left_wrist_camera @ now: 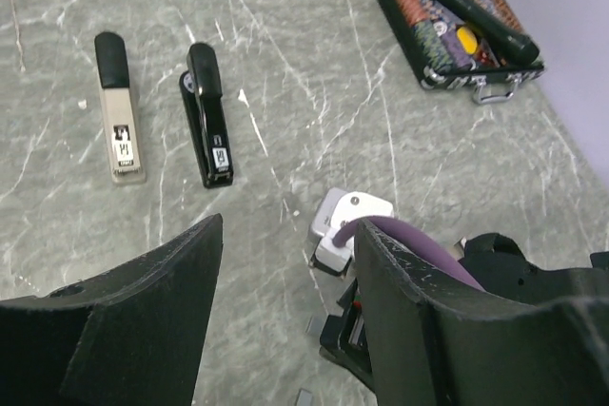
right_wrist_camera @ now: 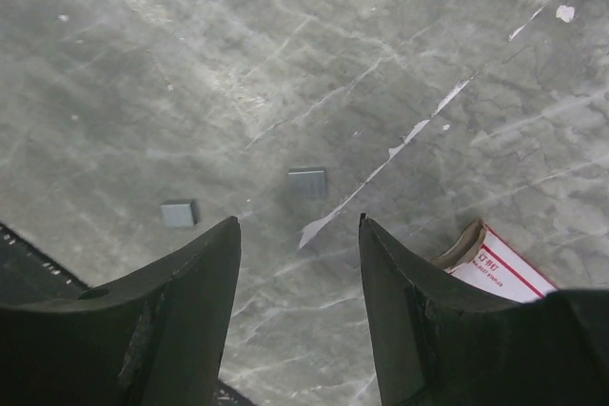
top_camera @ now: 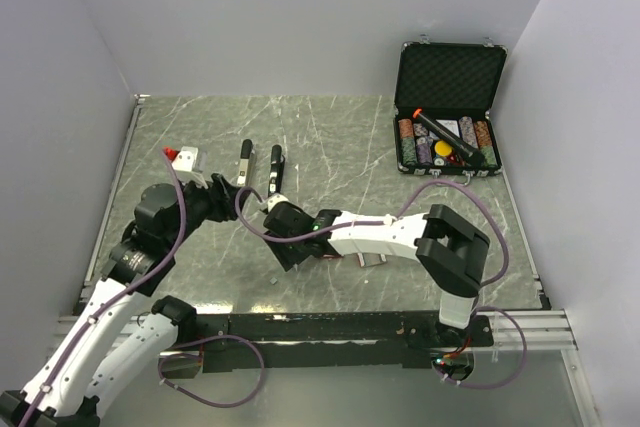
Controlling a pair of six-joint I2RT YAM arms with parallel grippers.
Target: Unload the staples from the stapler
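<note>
The slim black stapler [top_camera: 275, 169] lies shut on the table at mid-left; it also shows in the left wrist view [left_wrist_camera: 209, 116]. Two small grey staple pieces [right_wrist_camera: 306, 181] [right_wrist_camera: 178, 213] lie loose on the table just beyond my right gripper [right_wrist_camera: 300, 221], which is open and empty above them. Both of these pieces also show in the left wrist view [left_wrist_camera: 311, 327]. My left gripper [left_wrist_camera: 285, 225] is open and empty, hovering short of the stapler. From above, the left gripper [top_camera: 228, 190] is just left of the stapler's near end and the right gripper [top_camera: 280, 237] is nearer than it.
A second stapler [left_wrist_camera: 119, 111] with a beige base lies left of the black one. A red-and-white box [right_wrist_camera: 495, 263] lies by the right finger. An open black case [top_camera: 448, 112] with chips and a black tube [top_camera: 450, 137] stands at the back right.
</note>
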